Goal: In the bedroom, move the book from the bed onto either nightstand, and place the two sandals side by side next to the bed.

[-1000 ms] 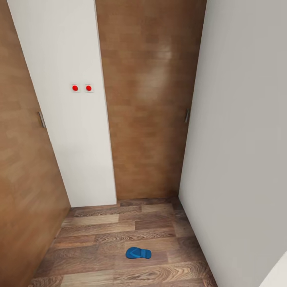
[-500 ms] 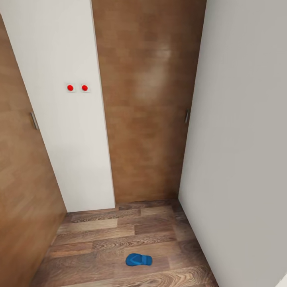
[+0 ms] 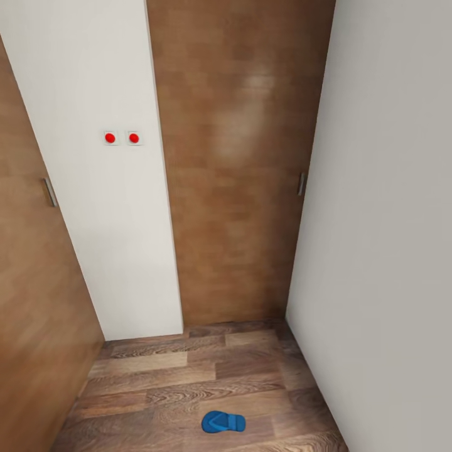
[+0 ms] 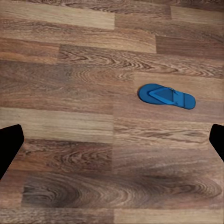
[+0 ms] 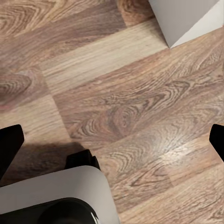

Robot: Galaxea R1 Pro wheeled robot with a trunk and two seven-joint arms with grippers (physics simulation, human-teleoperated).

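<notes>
Both my grippers hang wide open and empty, one blue sandal [image 3: 223, 422] lies loose on the plank floor [image 3: 157, 376] by the doors — nothing's placed yet, I reckon.

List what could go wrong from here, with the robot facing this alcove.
1. The sandal lies low in the head view, near the robot; rolling forward might run over it or push it.
2. White walls and wood doors close in around it, so turning there may scrape them.
3. The left tool is open above bare floor, off to one side of the sandal; descending now would miss.
</notes>
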